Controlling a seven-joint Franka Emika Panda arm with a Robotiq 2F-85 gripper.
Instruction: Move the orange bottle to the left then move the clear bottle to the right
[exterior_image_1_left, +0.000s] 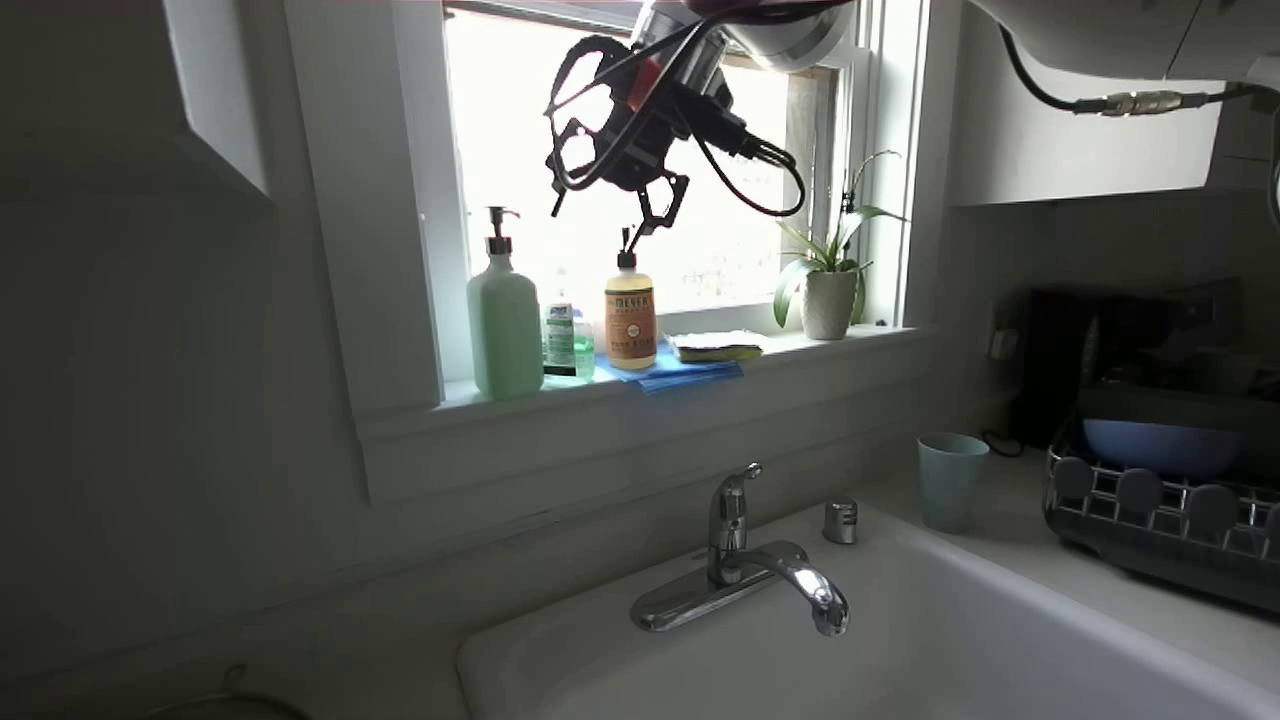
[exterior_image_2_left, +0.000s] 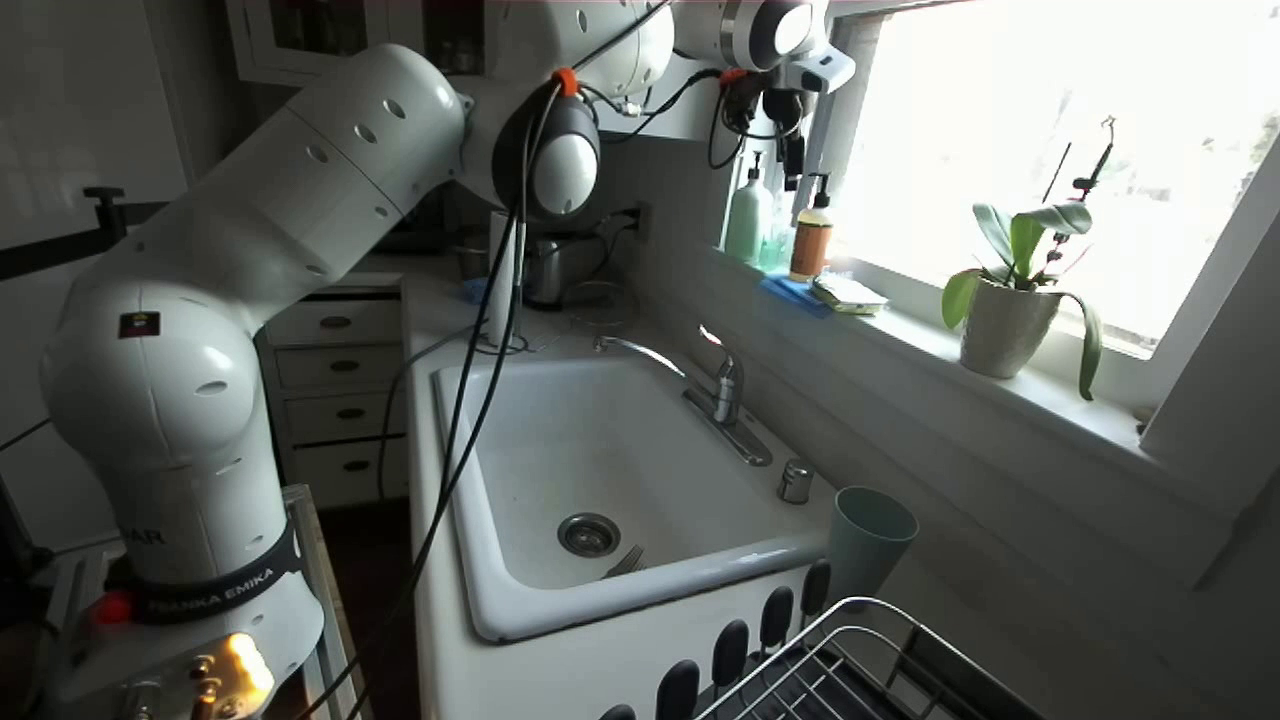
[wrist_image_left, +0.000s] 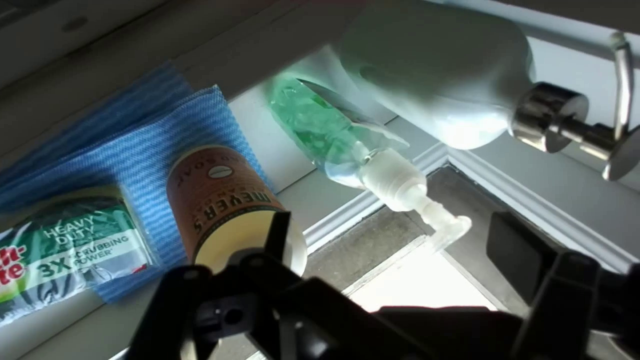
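Note:
The orange bottle (exterior_image_1_left: 631, 325) stands upright on the windowsill, on a blue cloth; it also shows in an exterior view (exterior_image_2_left: 811, 240) and the wrist view (wrist_image_left: 225, 200). The clear bottle (exterior_image_1_left: 584, 355), with green-tinted contents and a whitish pump top, stands between it and the tall pale-green dispenser; the wrist view shows it whole (wrist_image_left: 320, 120). My gripper (exterior_image_1_left: 594, 228) is open and empty above these two bottles. In the wrist view the clear bottle's pump points into the gap between the fingers (wrist_image_left: 390, 240). One finger hides the orange bottle's top there.
The tall pale-green pump dispenser (exterior_image_1_left: 507, 325) stands close beside the clear bottle. A packaged sponge (exterior_image_1_left: 716, 346) lies by the blue cloth (exterior_image_1_left: 680, 375). A potted orchid (exterior_image_1_left: 828, 305) stands farther along the sill. The faucet (exterior_image_1_left: 730, 530) and sink (exterior_image_2_left: 640, 440) are below.

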